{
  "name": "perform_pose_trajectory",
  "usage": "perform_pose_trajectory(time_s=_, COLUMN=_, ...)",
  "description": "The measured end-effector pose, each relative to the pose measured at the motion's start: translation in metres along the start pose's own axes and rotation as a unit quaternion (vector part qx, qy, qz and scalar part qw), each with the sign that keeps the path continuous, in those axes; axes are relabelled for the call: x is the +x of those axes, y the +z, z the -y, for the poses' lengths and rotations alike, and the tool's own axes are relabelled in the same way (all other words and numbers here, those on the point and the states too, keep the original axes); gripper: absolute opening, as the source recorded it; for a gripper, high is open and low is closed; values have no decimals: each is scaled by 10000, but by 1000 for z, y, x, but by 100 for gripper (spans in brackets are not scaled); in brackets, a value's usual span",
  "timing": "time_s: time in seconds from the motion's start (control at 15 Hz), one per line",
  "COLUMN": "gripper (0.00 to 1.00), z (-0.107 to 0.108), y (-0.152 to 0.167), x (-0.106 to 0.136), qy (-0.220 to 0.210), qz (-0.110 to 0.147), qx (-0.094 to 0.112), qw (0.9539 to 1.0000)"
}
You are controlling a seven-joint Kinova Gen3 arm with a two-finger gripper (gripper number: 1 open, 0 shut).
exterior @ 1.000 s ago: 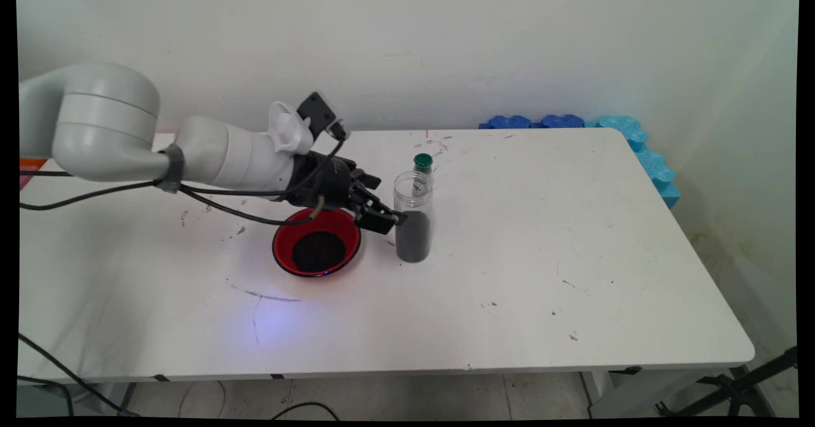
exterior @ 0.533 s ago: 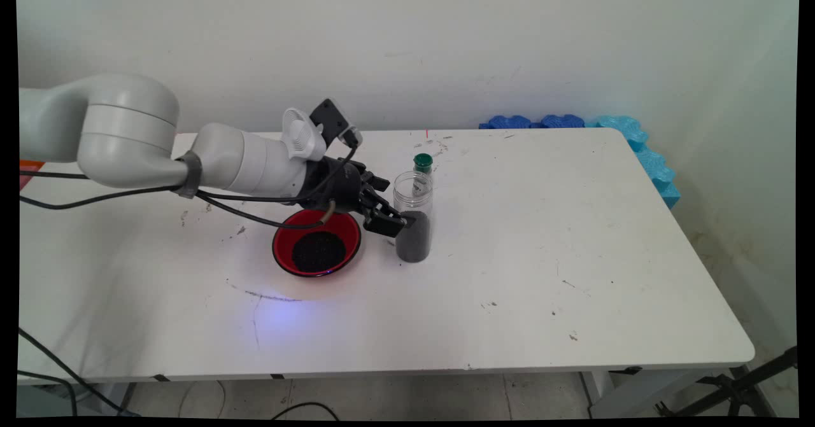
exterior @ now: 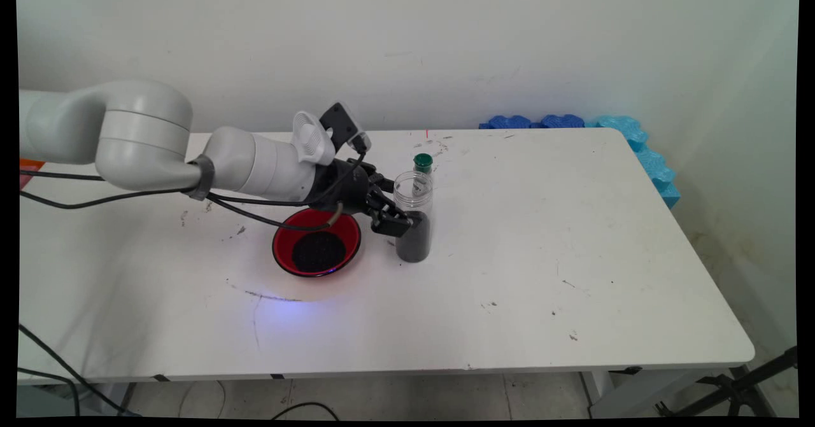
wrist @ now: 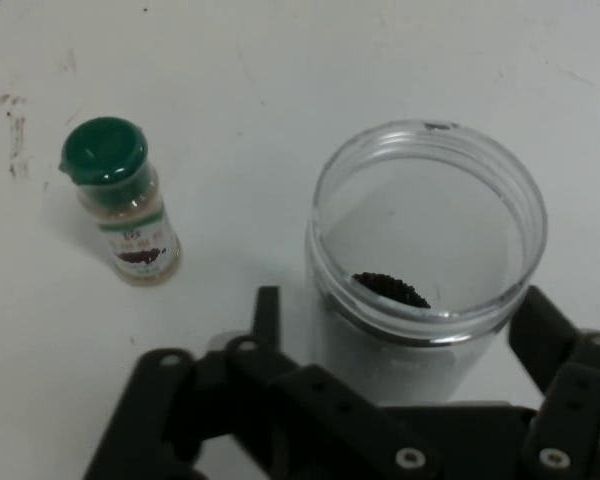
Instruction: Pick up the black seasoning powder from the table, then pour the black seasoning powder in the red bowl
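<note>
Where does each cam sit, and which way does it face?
Main view: fixed above the table's near side, looking across to the wall; shows the white arm and gripper.
Hand view: on the hand, looking along the gripper down into the open clear jar; linkage and both fingers show.
Shared: jar, green-capped spice bottle.

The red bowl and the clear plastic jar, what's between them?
In the main view the black gripper sits between red bowl and clear plastic jar; below it, bare table.
</note>
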Motion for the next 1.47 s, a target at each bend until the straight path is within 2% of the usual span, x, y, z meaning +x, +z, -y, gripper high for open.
perform_pose_trajectory(time_s=0.07, gripper=0, z=0, y=1, x=0, qy=36, qz=-12, qx=-5, qw=10000)
perform_pose_trajectory(time_s=0.4, gripper=0, z=-2, y=1, x=3, qy=190, qz=-58, qx=-97, qw=9998)
perform_pose_trajectory(time_s=0.67, gripper=0, z=-3, y=-11, x=7, qy=257, qz=-89, qx=-166, qw=9995)
perform_pose_trajectory(time_s=1.07, gripper=0, z=-2, y=-55, x=18, qy=229, qz=-154, qx=-267, qw=9993)
perform_pose_trajectory(time_s=1.47, gripper=0, z=-3, y=-105, x=28, qy=193, qz=-187, qx=-461, qw=9986)
